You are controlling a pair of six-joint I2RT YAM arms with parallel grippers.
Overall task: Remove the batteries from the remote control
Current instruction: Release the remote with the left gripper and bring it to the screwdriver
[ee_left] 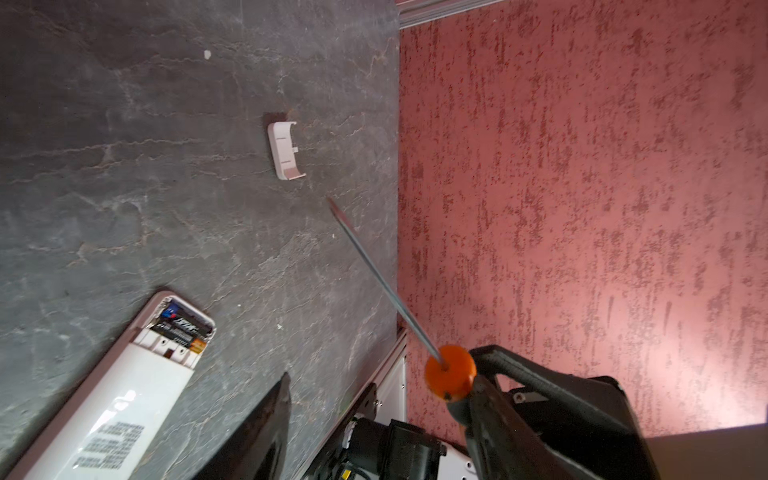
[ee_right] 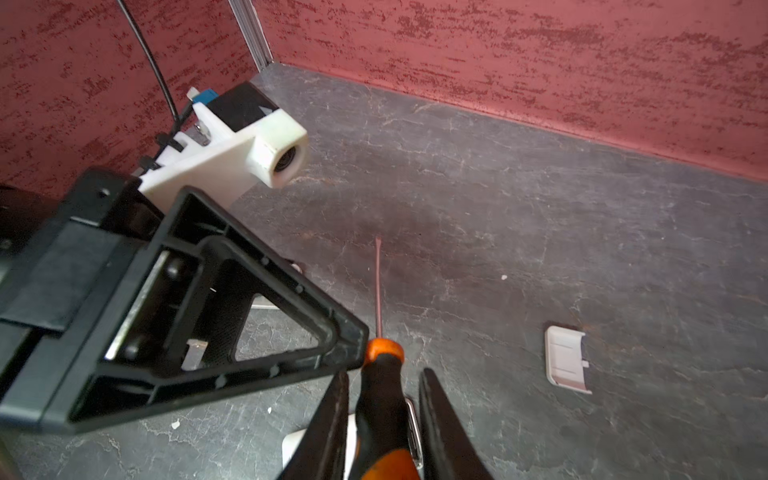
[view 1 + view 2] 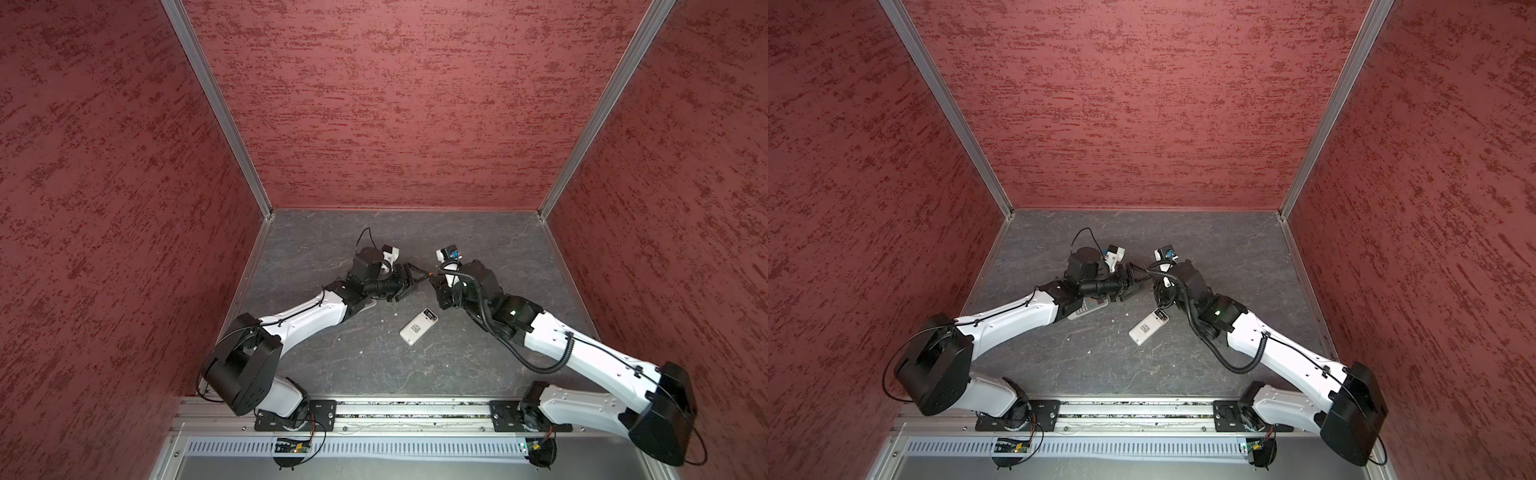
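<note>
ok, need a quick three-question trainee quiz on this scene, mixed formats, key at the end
1. True or false: the batteries sit inside the white remote, in its open compartment.
2. What does the right pincer hold? A a battery; B the screwdriver; C nothing.
3. Fill in: the battery cover is ___ the remote (fitted on / lying apart from).
Key: 1 true; 2 B; 3 lying apart from.
</note>
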